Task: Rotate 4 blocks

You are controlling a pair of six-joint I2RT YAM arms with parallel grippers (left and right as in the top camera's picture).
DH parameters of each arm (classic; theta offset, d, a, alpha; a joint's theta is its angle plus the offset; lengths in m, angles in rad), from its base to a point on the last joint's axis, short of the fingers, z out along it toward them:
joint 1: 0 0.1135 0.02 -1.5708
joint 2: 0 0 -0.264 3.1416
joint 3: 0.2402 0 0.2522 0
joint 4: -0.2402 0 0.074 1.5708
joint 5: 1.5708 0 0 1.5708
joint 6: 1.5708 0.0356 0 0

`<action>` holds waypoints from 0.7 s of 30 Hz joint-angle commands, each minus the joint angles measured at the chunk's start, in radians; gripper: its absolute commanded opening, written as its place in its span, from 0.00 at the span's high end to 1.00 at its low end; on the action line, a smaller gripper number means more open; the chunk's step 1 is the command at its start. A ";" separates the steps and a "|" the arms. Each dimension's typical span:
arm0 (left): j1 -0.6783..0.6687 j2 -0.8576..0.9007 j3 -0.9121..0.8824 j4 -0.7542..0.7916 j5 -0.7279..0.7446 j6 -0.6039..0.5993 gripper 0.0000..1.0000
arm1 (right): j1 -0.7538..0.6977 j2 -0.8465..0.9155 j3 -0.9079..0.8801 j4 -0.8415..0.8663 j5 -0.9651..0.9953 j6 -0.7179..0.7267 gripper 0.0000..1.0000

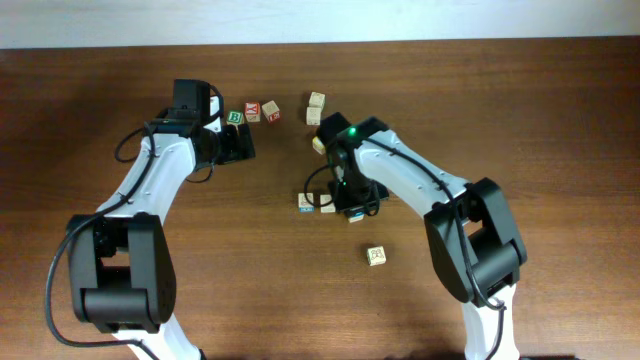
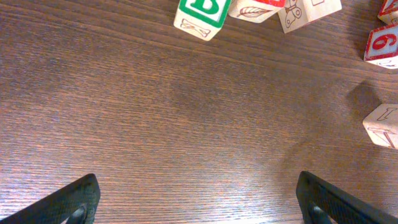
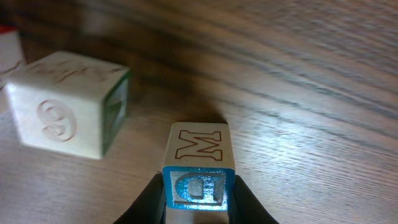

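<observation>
Right wrist view: at the bottom centre the right gripper (image 3: 198,208) is closed on the blue-faced block (image 3: 199,186). Its two dark fingers (image 3: 146,202) press against the left and right sides of the block. The blue face, with a raised letter, looks at the camera, and the top face carries an outlined "M". I cannot tell if this block rests on the tabletop (image 3: 323,124) or is a little above it. Farther, at the left, the green-sided block (image 3: 68,118) stands on the tabletop, apart from the held one. Its pale face shows a circled digit, 6 or 9. At the upper left edge is a blurred red and white corner of another block (image 3: 7,40).

Left wrist view: the left gripper (image 2: 199,205) is wide open, its fingers (image 2: 62,205) in the two bottom corners with only bare wood between them. Far at the top edge, side by side, are the green "B" block (image 2: 199,12), a red-topped block (image 2: 255,7) with a leaf drawing, and a tricycle block (image 2: 308,11). At the right edge are a red number block (image 2: 380,45) and, lower, a pale block (image 2: 382,124).

Overhead view: a yellowish block (image 1: 376,256) lies alone at the lower right of centre.
</observation>
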 commanded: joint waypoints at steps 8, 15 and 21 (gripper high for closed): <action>0.003 -0.006 0.012 0.002 -0.004 0.008 0.01 | -0.013 0.004 0.029 0.052 -0.048 0.087 0.77; 0.003 -0.006 0.012 0.002 -0.004 0.008 0.01 | -0.010 0.005 0.032 0.123 -0.149 0.188 0.77; 0.003 -0.006 0.012 0.002 -0.004 0.008 0.01 | 0.036 0.005 0.032 0.144 -0.148 0.191 0.77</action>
